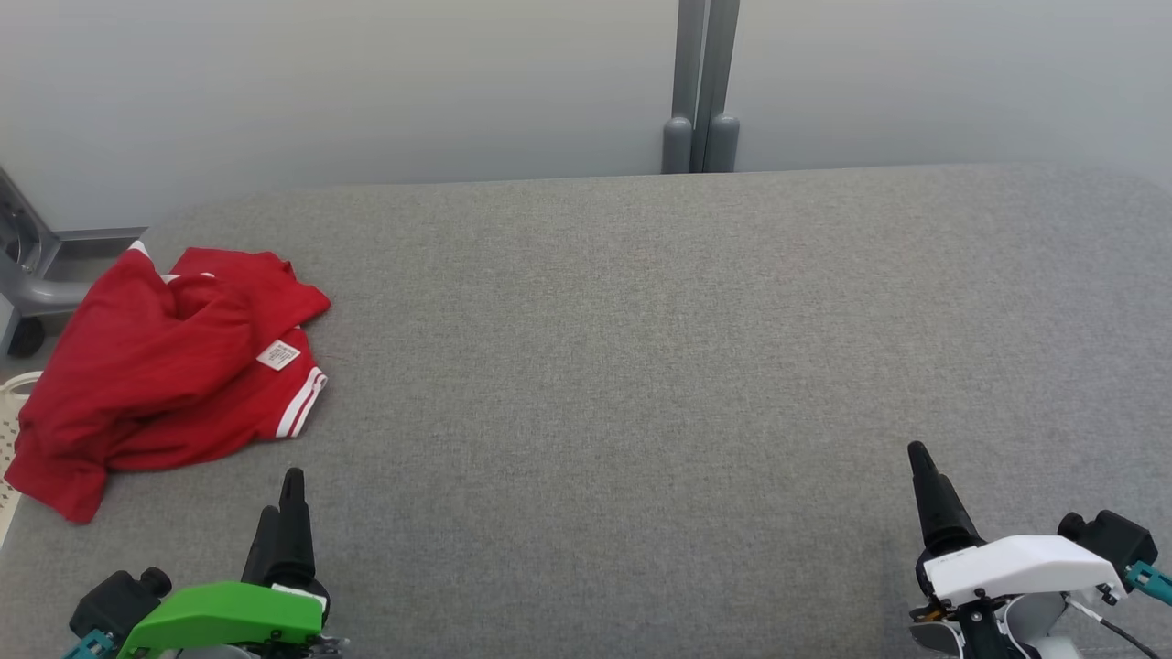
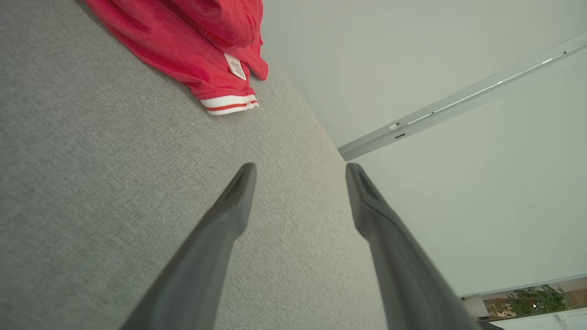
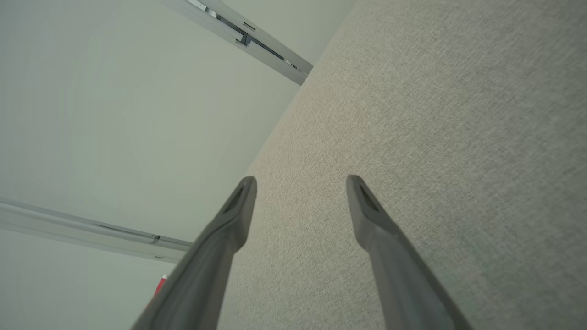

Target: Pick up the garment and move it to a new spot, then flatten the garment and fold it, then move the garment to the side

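Crumpled red shirt at the grey table's left edge, left gripper and right gripper both spread wide, empty.

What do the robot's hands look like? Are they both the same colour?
Not quite! The left gripper has a bright green cover, and the right gripper has a white cover. Both have two long, dark, pointy fingers, black knobs and little teal plugs. A thin black cable runs off the right one.
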